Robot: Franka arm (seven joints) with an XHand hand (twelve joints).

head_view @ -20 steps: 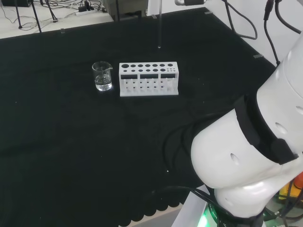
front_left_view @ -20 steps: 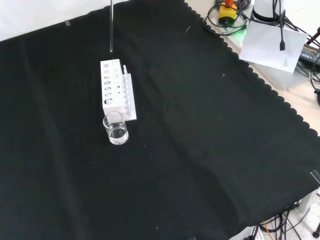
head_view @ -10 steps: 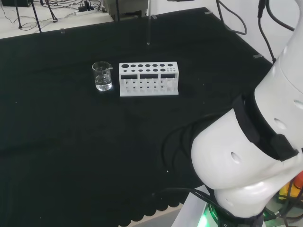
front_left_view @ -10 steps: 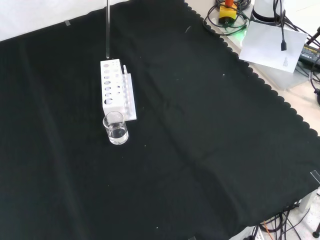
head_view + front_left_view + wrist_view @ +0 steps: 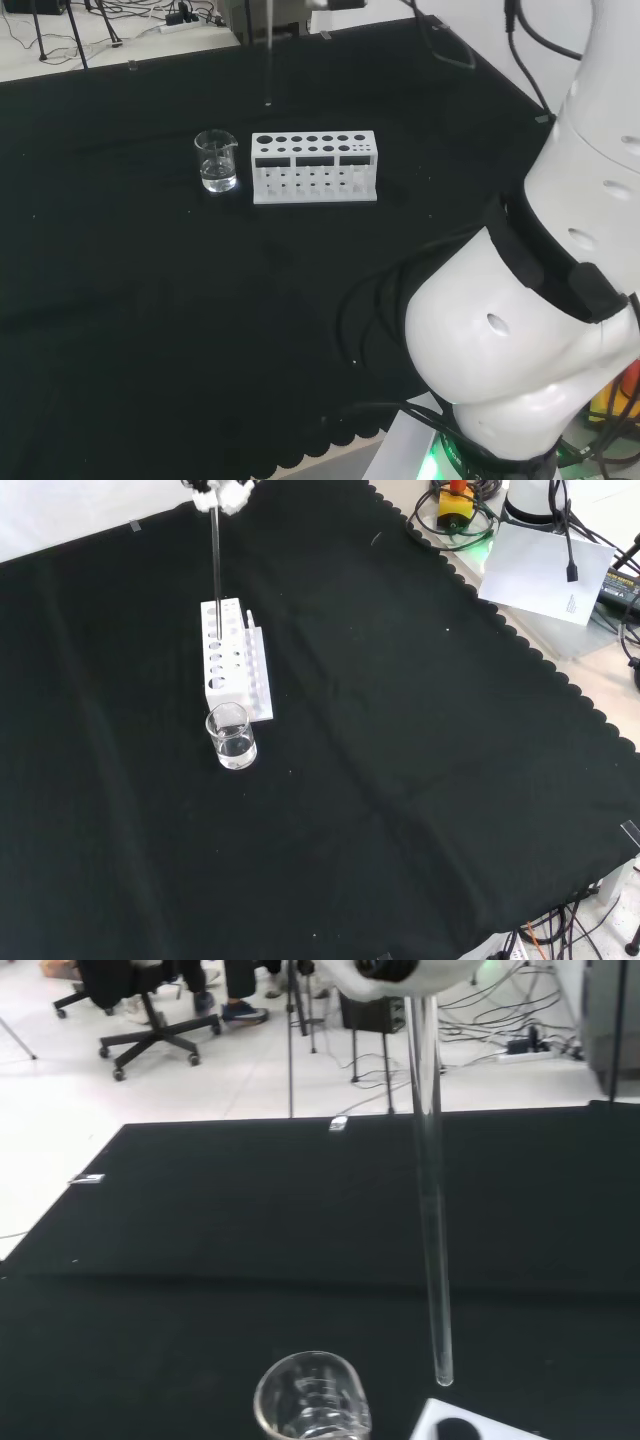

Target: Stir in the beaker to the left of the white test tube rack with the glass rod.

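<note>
Lab bench, beaker (image 5: 217,162), test tube rack (image 5: 314,166) (black cloth (image 5: 150,300))

A bench covered with black cloth (image 5: 150,300) carries two things. In the head view a small clear beaker (image 5: 216,161) stands toward the far left of the cloth, with what looks like a little clear liquid in its bottom. Just to its right stands a white test tube rack (image 5: 314,166), near it but apart. In the front view the beaker (image 5: 231,736) sits nearer than the rack (image 5: 230,662). The cloth's edge is scalloped.
</note>
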